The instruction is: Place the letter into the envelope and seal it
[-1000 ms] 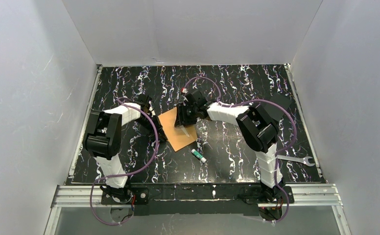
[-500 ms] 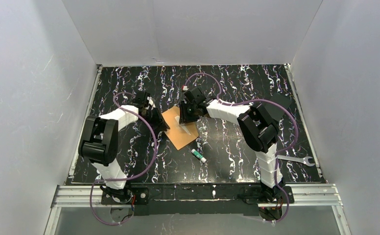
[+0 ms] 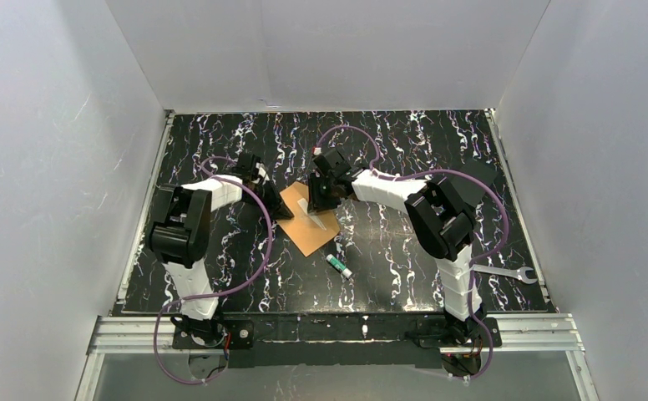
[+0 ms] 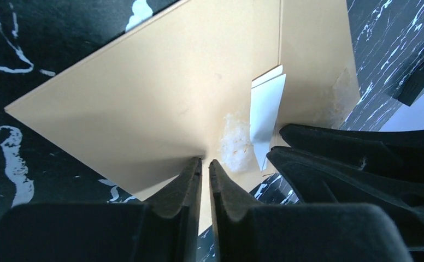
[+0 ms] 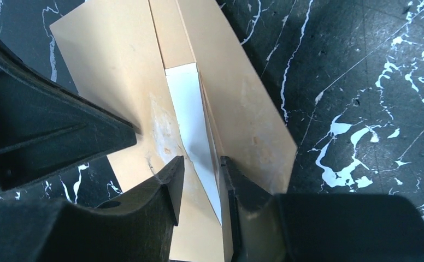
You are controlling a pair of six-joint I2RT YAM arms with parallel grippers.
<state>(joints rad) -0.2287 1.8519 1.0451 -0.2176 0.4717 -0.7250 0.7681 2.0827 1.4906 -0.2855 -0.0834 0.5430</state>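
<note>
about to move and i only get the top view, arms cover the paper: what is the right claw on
observer: right claw straddles a white strip on the envelope, jaws apart
operator: and the left one
observer: left claw almost shut, tips at the envelope's edge; it pinches no paper
operator: letter poking out anywhere
observer: yes, both wrist views show it: that white strip is the letter

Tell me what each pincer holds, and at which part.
The left pincer holds nothing; its tips are over the envelope. The right pincer straddles the white strip without closing on it.
</note>
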